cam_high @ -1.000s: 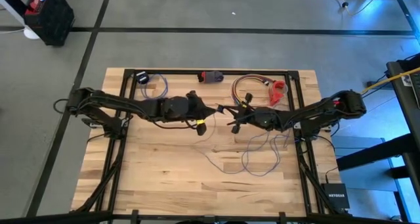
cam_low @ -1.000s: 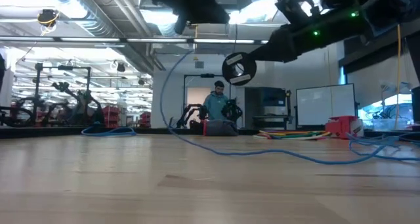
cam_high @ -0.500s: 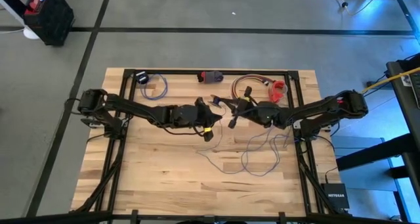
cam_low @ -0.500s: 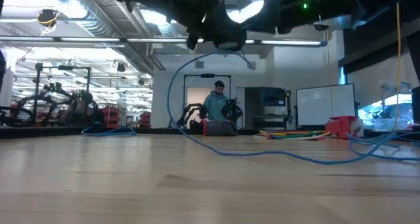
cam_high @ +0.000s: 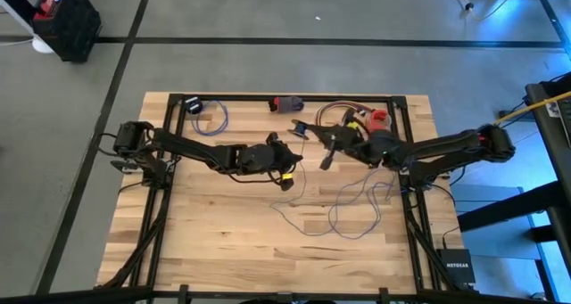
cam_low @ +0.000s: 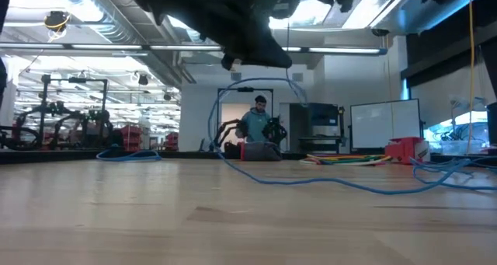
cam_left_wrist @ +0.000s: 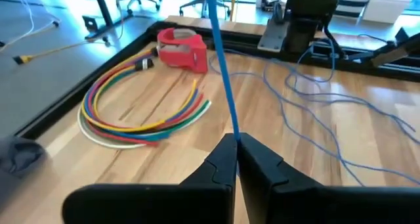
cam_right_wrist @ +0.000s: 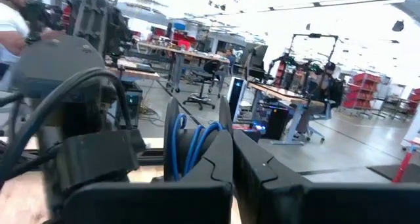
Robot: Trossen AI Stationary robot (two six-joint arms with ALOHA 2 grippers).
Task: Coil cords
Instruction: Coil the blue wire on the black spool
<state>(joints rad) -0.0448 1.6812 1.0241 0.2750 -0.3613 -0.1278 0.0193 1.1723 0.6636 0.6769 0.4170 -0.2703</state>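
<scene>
Left gripper [cam_left_wrist: 236, 148], jaws closed on the wire [cam_left_wrist: 220, 60]; right gripper [cam_right_wrist: 231, 152] clamps its coiled turns above the wooden table [cam_high: 223, 242]. Loose squiggles lie right of centre. A person [cam_low: 256, 125] stands in the workshop behind. Since earlier, the right gripper rose and the left one came down.

The left gripper's fingers [cam_left_wrist: 252, 159] pinch the blue cord [cam_left_wrist: 222, 73], which runs upward from them. Beyond lie a multicoloured cable coil [cam_left_wrist: 141, 102], a red holder [cam_left_wrist: 184, 48] and loose cord loops [cam_left_wrist: 328, 112] on the worktop [cam_left_wrist: 65, 158].
</scene>
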